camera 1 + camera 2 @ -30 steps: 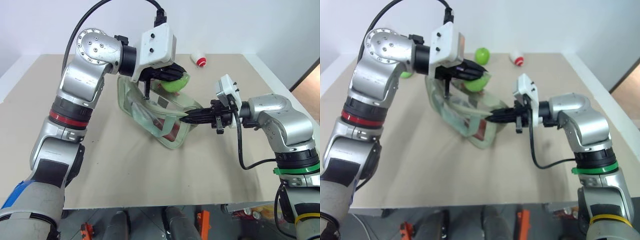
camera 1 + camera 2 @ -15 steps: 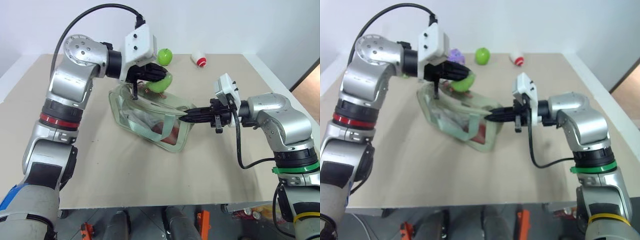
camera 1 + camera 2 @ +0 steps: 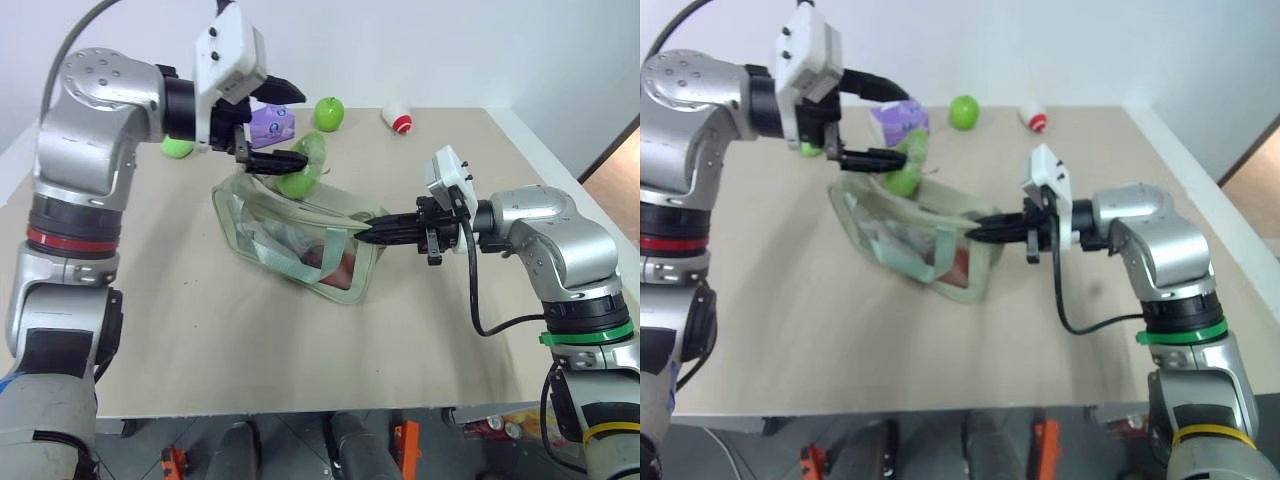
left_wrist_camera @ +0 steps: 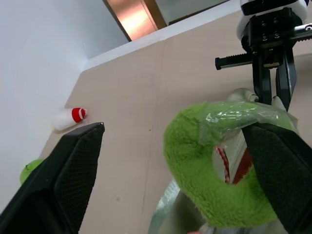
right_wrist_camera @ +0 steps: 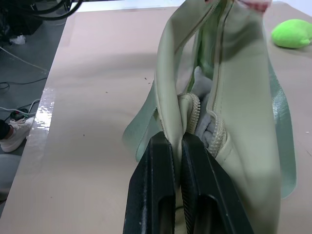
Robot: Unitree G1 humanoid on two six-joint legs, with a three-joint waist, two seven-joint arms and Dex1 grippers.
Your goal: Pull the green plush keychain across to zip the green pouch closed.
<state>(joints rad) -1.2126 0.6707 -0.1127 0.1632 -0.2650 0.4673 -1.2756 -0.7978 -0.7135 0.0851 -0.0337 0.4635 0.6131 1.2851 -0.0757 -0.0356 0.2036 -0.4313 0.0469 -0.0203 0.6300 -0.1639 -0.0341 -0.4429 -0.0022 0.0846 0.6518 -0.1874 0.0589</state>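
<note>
The green pouch (image 3: 300, 240) lay in the middle of the worktop (image 3: 420, 330), with the green plush keychain (image 3: 300, 172) sitting on top at its far end, the end away from the right arm. The left gripper (image 3: 285, 125) had its jaws wide open, one finger above the fuzzy ring and one right at it, so it was not holding the ring. The right gripper (image 3: 375, 233) had its jaws shut tight on the near end of the pouch, pinching the cloth by the zipper. The pouch was long and thin, and its long side ran across the worktop on a slant, from the far left end by the fuzzy ring to the near right end in the right jaws. The zipper ran the same way along the top, and at the right end it looked open. The ring stood up on its edge, with its hole facing along the left jaws. What could go wrong: with the left jaws open, the ring could flop down off the top of the pouch, and then it would be hard to grab. If the left jaws pulled the ring up and not along the zipper, the slider might stick. If the right jaws slipped, the whole pouch could slide and the zipper would not close
</note>
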